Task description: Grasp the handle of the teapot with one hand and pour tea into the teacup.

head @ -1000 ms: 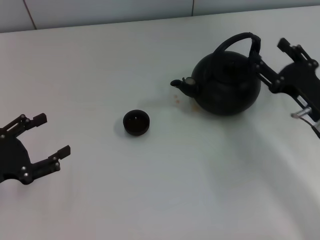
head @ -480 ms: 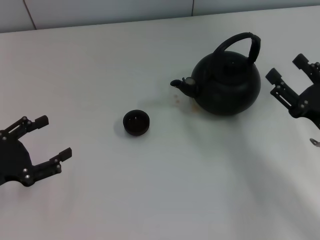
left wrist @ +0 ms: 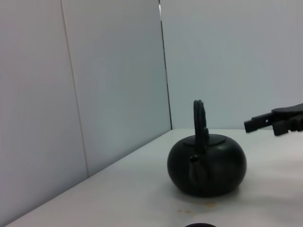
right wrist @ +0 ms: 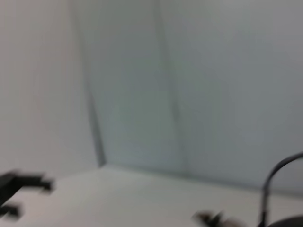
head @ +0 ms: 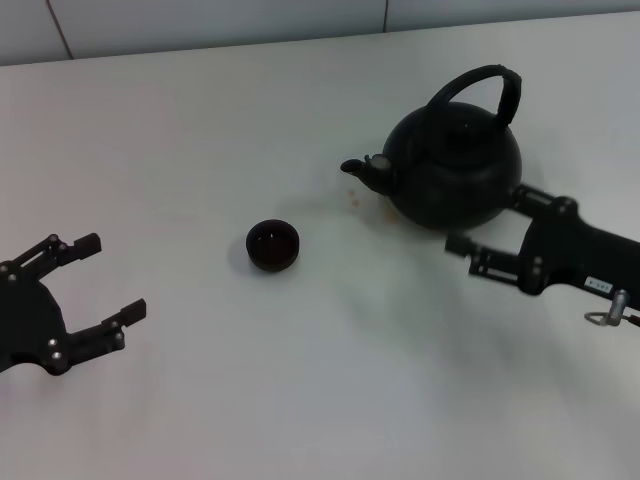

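The matte-black teapot [head: 455, 165] stands upright on the white table, its spout pointing toward the small black teacup [head: 273, 245]. Its arched handle [head: 480, 84] rises free above the lid, with nothing holding it. The cup holds a dark pool. Small brownish tea drops [head: 352, 201] lie on the table by the spout. My right gripper [head: 486, 219] is open and empty, held well above the table beside the teapot's near right side. My left gripper [head: 112, 277] is open and empty at the near left. The left wrist view shows the teapot [left wrist: 207, 165], its handle [left wrist: 200, 120] and the right gripper's fingers [left wrist: 272, 122].
A white table [head: 300, 380] runs back to a pale wall with a vertical seam [left wrist: 164, 66]. The right wrist view is blurred; it shows the handle's arc [right wrist: 277, 177] and, far off, the left gripper [right wrist: 19, 189].
My right gripper has swung from behind and right of the teapot's handle to the near right side of the pot. The left gripper, teapot and cup have stayed put.
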Tool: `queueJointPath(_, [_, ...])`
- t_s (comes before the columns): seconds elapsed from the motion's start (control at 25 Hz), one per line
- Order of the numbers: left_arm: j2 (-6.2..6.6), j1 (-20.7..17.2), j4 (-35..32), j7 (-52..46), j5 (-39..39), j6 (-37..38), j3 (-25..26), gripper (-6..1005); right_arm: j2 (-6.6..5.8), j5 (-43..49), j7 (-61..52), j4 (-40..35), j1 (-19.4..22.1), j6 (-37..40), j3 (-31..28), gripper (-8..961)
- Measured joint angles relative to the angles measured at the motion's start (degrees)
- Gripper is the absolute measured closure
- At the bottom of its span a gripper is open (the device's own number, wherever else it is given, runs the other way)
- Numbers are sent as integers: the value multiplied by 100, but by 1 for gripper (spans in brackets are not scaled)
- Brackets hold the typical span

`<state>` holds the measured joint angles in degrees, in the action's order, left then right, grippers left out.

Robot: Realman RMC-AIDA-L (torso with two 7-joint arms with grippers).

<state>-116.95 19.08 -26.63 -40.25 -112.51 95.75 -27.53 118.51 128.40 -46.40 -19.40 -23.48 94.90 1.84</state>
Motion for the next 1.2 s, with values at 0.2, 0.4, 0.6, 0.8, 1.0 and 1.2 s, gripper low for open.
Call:
queueJointPath(0.2, [33, 58, -4, -76, -32, 3, -113, 140, 17, 31, -440, -669, -112, -41, 1158, 176])
queueJointPath(0.4, [59, 95, -155, -242, -75, 7, -344, 140, 31, 36, -438, -1058, -141, -45, 1757, 176])
queueJointPath(0.6, [68, 113, -256, -279, -111, -7, -542, 140, 46, 40, -473, -1352, -175, -143, 2235, 176])
queueJointPath(0.8, [54, 221, -765, -687, -410, -40, -901, 140, 33, 44, -484, -1497, -208, -167, 2380, 177])
queueJointPath(1.0, [2, 248, -808, -740, -448, -12, -910, 140, 36, 45, -481, -1577, -192, -177, 2408, 177])
queueJointPath(1.2, [-8, 267, -838, -807, -447, 16, -915, 140, 39, 45, -452, -1563, -196, -187, 2418, 177])
